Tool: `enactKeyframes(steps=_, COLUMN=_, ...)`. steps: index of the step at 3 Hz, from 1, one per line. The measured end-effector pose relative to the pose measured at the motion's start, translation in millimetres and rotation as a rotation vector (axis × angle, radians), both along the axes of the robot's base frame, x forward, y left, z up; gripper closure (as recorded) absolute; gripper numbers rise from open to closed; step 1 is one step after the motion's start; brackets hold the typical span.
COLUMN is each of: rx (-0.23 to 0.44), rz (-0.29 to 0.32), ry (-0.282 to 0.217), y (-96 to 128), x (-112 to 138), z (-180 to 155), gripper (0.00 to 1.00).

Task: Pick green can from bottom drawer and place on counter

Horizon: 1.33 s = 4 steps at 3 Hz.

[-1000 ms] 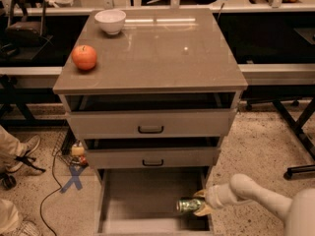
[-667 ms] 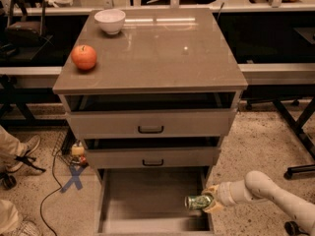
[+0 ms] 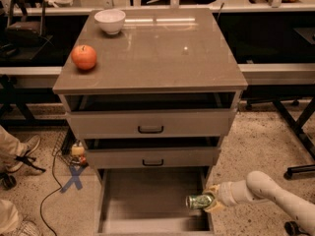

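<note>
The green can [image 3: 198, 201] lies sideways in my gripper [image 3: 208, 201], which is shut on it at the right edge of the open bottom drawer [image 3: 142, 200], a little above the drawer floor. My white arm [image 3: 266, 193] reaches in from the lower right. The counter [image 3: 157, 53] is the glossy grey-brown top of the cabinet, well above the can.
A red-orange apple [image 3: 84, 57] sits at the counter's left edge and a white bowl [image 3: 110, 21] at its back left. Two upper drawers with dark handles [image 3: 150, 129] stand slightly open. A shoe [image 3: 24, 149], cables and blue tape [image 3: 74, 178] lie on the floor left.
The can has risen in my gripper from the drawer floor and shifted slightly right, toward the drawer's right wall. The arm has drawn back and up with it.
</note>
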State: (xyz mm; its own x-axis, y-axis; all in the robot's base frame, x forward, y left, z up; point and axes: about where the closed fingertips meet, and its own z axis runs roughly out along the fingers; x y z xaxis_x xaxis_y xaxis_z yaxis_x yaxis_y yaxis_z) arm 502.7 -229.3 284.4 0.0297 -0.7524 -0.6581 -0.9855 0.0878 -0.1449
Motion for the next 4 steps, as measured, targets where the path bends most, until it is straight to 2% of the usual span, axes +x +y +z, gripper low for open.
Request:
enactKeyframes(steps=1, rx=0.002, rz=-0.013, ry=-0.072, y=-26, x=12, z=36, gripper=1.00)
enactKeyframes(steps=3, rx=-0.011, rz=-0.042, ry=-0.244, y=-87, x=41, z=129, gripper=1.00)
enactKeyframes(steps=4, rx=-0.068, rz=-0.059, ry=-0.336, y=-122, x=60, z=190, gripper=1.00)
